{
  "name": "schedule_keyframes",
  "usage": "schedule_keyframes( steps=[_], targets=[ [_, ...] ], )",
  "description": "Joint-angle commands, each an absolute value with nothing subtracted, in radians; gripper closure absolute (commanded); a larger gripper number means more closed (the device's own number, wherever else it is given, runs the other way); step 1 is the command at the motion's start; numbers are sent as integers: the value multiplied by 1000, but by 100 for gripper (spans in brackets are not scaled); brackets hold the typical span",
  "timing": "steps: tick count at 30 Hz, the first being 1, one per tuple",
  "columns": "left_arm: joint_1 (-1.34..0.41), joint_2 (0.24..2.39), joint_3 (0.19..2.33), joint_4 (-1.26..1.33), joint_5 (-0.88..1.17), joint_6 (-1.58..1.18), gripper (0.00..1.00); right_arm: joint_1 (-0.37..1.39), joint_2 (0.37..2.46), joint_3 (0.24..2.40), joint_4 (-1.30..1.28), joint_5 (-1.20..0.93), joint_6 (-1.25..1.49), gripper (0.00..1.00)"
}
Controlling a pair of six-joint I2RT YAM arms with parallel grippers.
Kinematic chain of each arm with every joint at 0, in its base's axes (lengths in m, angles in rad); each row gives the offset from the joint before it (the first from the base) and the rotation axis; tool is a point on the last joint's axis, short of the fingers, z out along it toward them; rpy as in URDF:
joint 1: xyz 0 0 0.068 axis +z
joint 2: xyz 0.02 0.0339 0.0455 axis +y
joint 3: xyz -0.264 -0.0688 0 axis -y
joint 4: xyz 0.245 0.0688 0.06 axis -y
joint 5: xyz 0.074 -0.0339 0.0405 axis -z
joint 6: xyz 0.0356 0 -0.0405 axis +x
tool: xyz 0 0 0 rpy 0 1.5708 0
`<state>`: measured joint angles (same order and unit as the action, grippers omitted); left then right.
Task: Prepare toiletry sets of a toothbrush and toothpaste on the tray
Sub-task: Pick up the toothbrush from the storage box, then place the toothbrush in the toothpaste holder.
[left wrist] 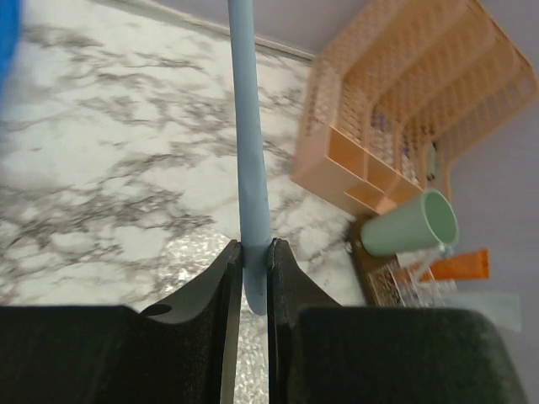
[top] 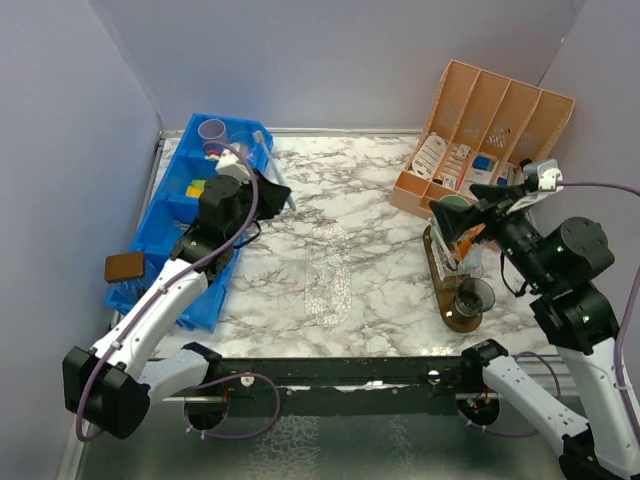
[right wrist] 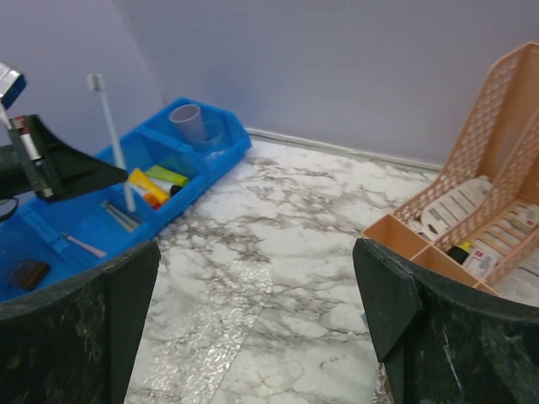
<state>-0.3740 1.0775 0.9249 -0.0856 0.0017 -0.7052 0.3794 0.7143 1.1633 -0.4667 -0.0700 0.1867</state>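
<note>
Pale blue toothbrush [left wrist: 251,151] noted first: sat clamped near its lower end in the left gripper [left wrist: 250,261], fingers drawn narrow and pressed on the handle from both sides. Pointed bristles-up, lifted off the marble table [top: 340,190], by the right edge of the blue bin [top: 160,250] on the left side. Could not tell whether the handle's tip touched the bin.

Saw a lilac cup [top: 212,130] standing at the far end of that bin, with yellow and green tubes [right wrist: 156,181] lying in a compartment nearer in.

Found the right gripper [right wrist: 253,278] spread wide, with nothing between its fingers, raised over the wooden tray [top: 437,275] on the right side of the table.

Counted three cups on that tray: a mint green cup [top: 450,204] at the far end, a clear cup [left wrist: 400,282] in the middle with an orange tube [left wrist: 461,265] close by, and a smoky dark cup [top: 474,297] at the near end. Could not make out a brush in any of them.

Noted a peach lattice organizer [top: 500,110] at the far right, just behind the tray, small packets in its compartments.
</note>
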Motion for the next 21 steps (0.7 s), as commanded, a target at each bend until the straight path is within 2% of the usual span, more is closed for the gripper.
schedule_keyframes(
  steps=[1, 5, 9, 15, 21],
  targets=[
    [-527, 1053, 953, 92, 113, -503, 100, 376, 670, 1028, -471, -222, 268, 0],
    [-615, 1114, 1006, 141, 133, -419, 100, 377, 653, 1003, -449, -176, 413, 0],
    [-711, 1221, 1099, 185, 117, -379, 100, 377, 666, 1038, -453, -226, 491, 0],
    [-823, 1337, 1232, 172, 91, -232, 100, 377, 684, 1058, -465, -173, 357, 1],
    [-910, 1363, 1174, 179, 20, -102, 100, 377, 717, 1069, -438, -267, 279, 5]
  ],
)
